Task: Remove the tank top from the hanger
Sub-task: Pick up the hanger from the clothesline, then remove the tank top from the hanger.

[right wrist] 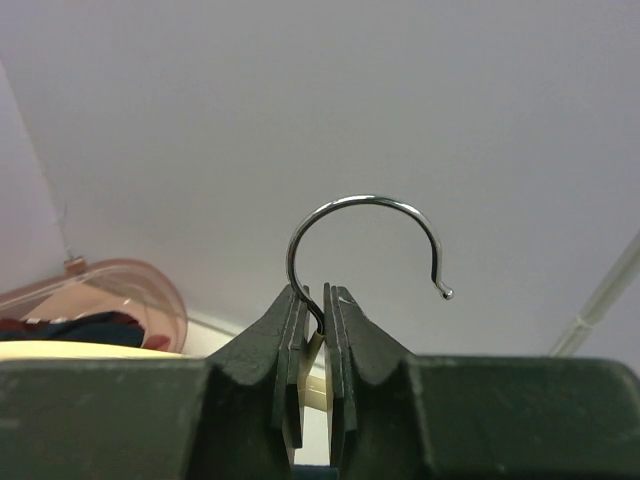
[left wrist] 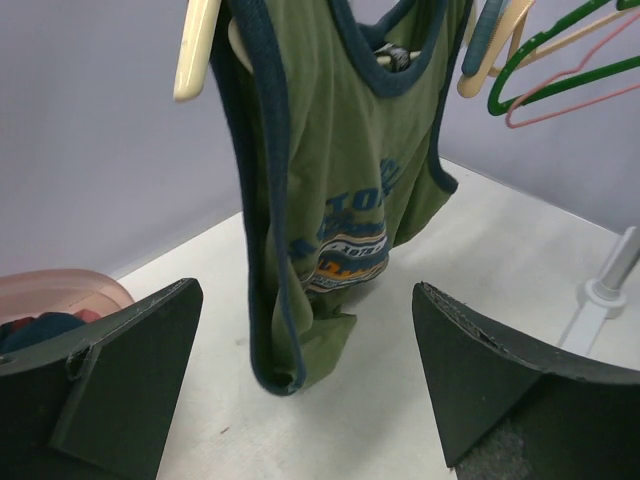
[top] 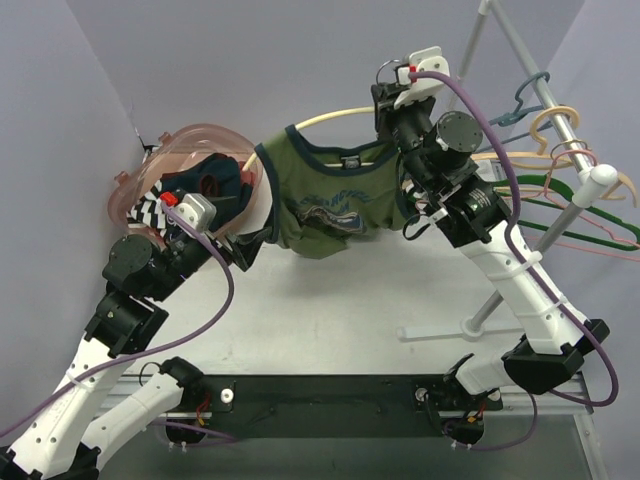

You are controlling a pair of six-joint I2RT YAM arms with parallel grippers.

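Note:
A green tank top [top: 330, 195] with navy trim and a printed chest hangs on a cream hanger [top: 330, 117], above the table. My right gripper [top: 385, 108] is shut on the hanger at the base of its metal hook [right wrist: 365, 200], with the cream neck [right wrist: 315, 350] pinched between the jaws of this gripper [right wrist: 316, 300]. My left gripper [top: 250, 243] stands open by the shirt's lower left side. In the left wrist view the tank top [left wrist: 340, 170] hangs straight down just beyond the wide-apart jaws of my left gripper [left wrist: 305, 290], its hem close to the table and untouched.
A pink translucent bin [top: 190, 160] of clothes sits at the back left, close to my left arm. A white clothes rack [top: 560, 150] with several empty hangers stands at the right, its foot [top: 440, 330] on the table. Purple walls close in behind and left.

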